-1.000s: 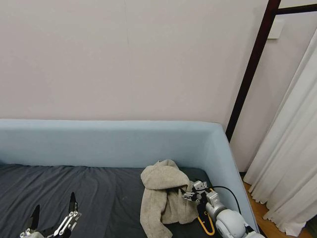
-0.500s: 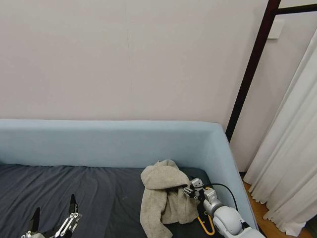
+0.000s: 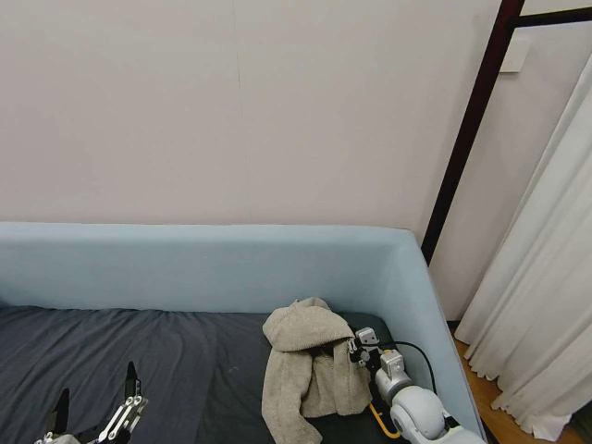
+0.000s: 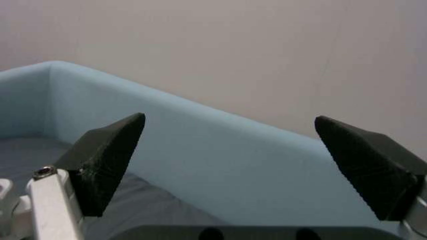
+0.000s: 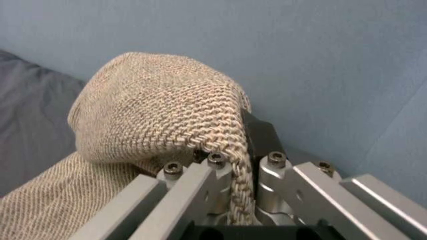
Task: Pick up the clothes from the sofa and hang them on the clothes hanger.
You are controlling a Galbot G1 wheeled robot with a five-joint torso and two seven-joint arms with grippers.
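Beige knit top [image 3: 298,372] lies bunched on the sofa [image 3: 185,268], my right gripper [image 3: 355,350] clamped on its edge; left gripper [image 3: 95,409] hovers low, fingers [image 4: 107,160] wide apart.

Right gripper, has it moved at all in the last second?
Yes. The right gripper, shut on the beige knit garment, has crept away from the robot, toward the sofa backrest.

The head camera looks forward and down over the sofa [image 3: 231,264] toward its back and right-end corner. The left wrist camera faces that same blue back, low — the right wrist camera sits tight against the knitted garment [image 5: 153,115] by the corner.
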